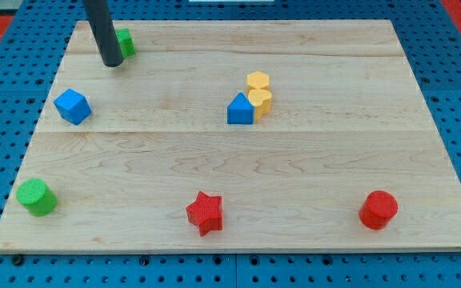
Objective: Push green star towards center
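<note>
My tip sits upper left of frame, touching the left side of the green star, which the rod partly hides. No hand on this arm, just the rod, holding nothing. Star's near the wooden desk top-left corner, well apart from centre. Blue block w/ two yellow blocks sit nr centre.

Two green blocks; two blue; two yellow; two red.
</note>
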